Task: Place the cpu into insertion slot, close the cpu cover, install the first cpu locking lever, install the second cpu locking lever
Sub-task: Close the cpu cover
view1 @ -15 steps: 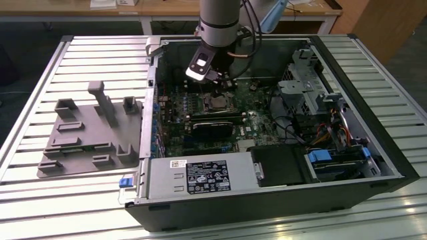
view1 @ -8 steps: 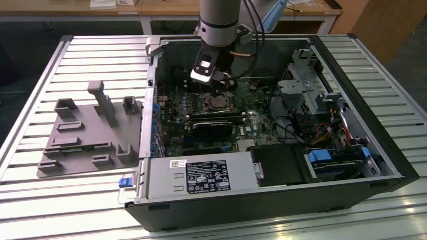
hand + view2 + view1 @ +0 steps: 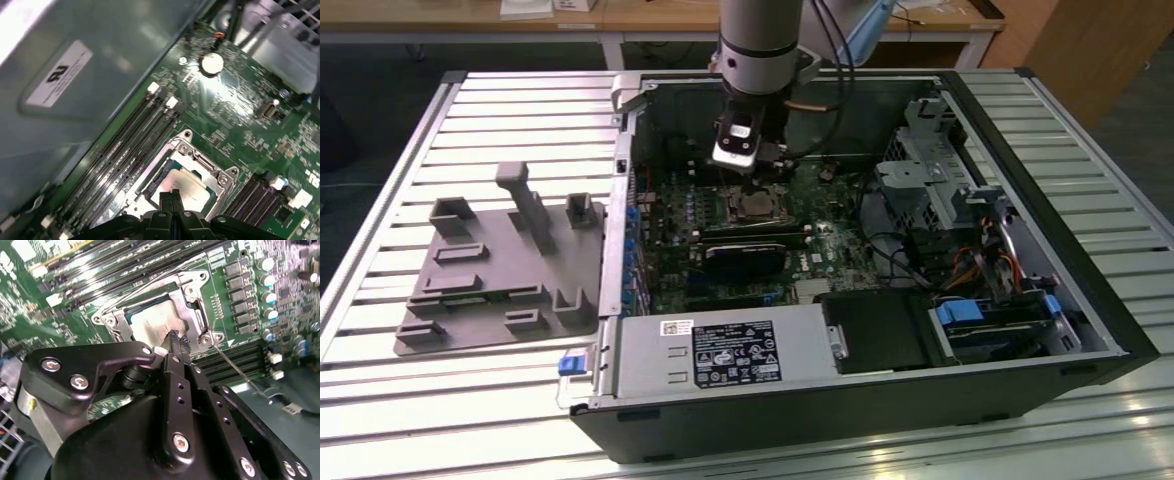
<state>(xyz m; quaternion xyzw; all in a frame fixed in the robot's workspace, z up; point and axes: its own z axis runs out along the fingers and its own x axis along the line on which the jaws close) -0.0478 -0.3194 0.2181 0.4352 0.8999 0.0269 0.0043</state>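
Where one cpu lies in one insertion slot, one cpu cover lies flat around it. One hand, fingers pressed together and empty, hovers just over the cpu. One open computer case rests on a slatted bench, with one grey fixture at the exterior view's left.

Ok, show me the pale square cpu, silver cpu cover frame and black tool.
pale square cpu [image 3: 192,186], first wrist view, on its metal top.
silver cpu cover frame [image 3: 223,186], first wrist view, on one side bar.
black tool [image 3: 171,195], first wrist view, between its fingertips.
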